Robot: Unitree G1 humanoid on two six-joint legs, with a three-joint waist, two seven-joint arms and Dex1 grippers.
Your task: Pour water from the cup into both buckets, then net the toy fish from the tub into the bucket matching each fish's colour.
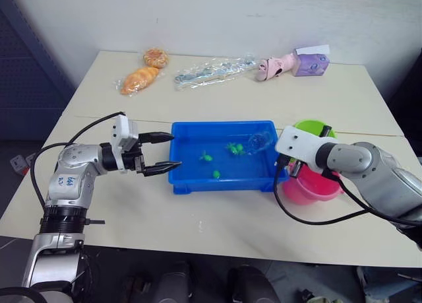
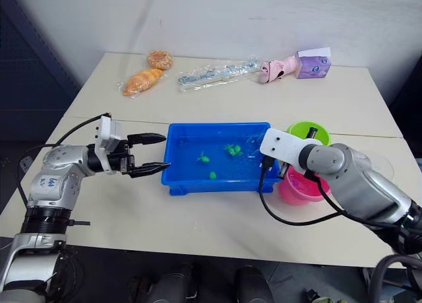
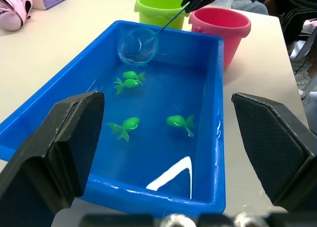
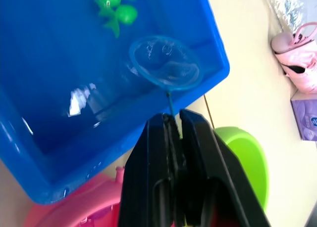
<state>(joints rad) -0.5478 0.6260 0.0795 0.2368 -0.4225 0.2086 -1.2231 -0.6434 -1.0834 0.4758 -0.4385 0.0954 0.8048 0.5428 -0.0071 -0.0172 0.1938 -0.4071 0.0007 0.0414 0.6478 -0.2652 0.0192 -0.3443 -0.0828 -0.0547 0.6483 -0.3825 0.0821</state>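
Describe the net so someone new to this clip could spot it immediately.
Find the blue tub mid-table, then its corner nearest the green bucket and pink bucket. There the right end effector holds a thin dark stick ending in the net: a light blue ring with clear mesh, unlike the solid green fish nearby.
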